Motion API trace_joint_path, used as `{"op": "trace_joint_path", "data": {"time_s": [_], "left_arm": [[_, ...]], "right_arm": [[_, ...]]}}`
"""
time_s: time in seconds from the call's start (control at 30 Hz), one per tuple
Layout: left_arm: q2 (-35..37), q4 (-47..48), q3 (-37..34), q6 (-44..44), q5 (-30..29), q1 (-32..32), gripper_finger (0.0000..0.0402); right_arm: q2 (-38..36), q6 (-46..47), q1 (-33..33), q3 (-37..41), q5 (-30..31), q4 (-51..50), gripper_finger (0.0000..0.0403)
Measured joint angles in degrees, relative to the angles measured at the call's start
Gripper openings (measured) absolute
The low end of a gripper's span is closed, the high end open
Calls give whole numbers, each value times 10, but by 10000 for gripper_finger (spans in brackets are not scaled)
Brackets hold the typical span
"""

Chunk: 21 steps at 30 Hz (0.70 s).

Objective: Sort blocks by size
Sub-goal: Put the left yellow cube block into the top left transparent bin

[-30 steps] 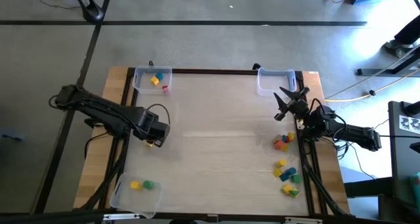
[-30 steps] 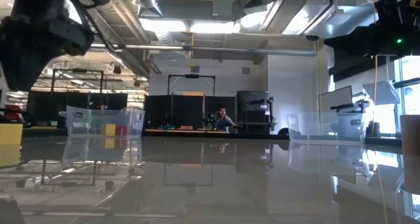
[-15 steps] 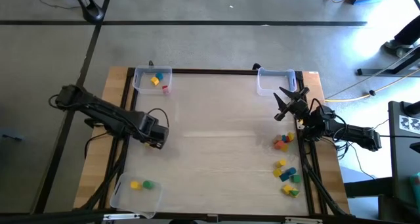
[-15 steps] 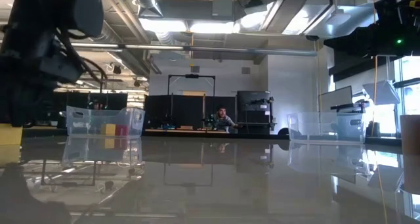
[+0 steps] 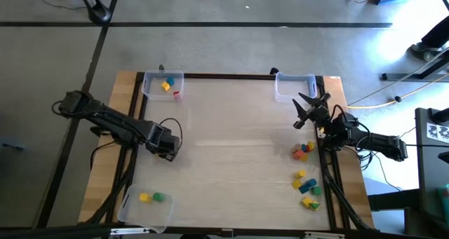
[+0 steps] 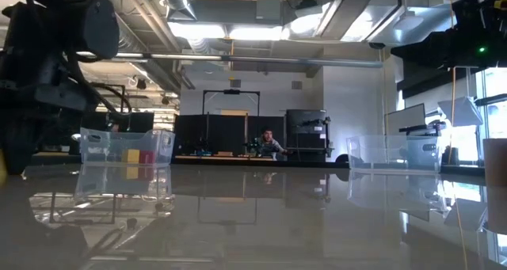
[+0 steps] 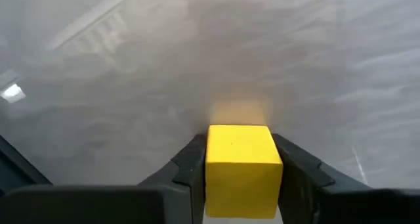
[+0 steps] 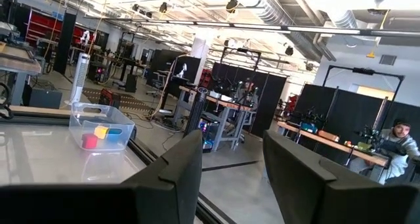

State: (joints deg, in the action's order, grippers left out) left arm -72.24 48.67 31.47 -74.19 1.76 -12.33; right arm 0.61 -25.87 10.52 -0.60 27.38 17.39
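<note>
Clearly the left tool (image 7: 239,184) is clenched on a yellow block (image 7: 241,168) low over the surface (image 5: 231,134) at its left side, the right tool (image 5: 309,106) parted and idle, so a shallow grip could let it slip.

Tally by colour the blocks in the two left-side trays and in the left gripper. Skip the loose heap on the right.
Yellow blocks: 3, one each in the upper-left tray, the lower-left tray and the left gripper
Blue block: 1, upper-left tray
Red block: 1, upper-left tray
Green block: 1, lower-left tray
Total: 6
</note>
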Motion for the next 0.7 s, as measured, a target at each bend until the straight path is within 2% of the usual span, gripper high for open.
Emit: {"op": "trace_joint_path", "data": {"time_s": [0.17, 0.33, 0.5, 0.7], "left_arm": [[0, 13, 44, 52, -13, 22, 115], [1, 20, 107, 145, -87, 80, 121], [1, 19, 165, 292, -165, 165, 124], [1, -4, 202, 473, -244, 310, 121]], "right_arm": [[0, 1, 0, 0, 5, 2, 161], [0, 1, 0, 0, 5, -2, 161], [0, 18, 0, 0, 7, -10, 161], [0, 49, 0, 0, 33, -15, 161]]}}
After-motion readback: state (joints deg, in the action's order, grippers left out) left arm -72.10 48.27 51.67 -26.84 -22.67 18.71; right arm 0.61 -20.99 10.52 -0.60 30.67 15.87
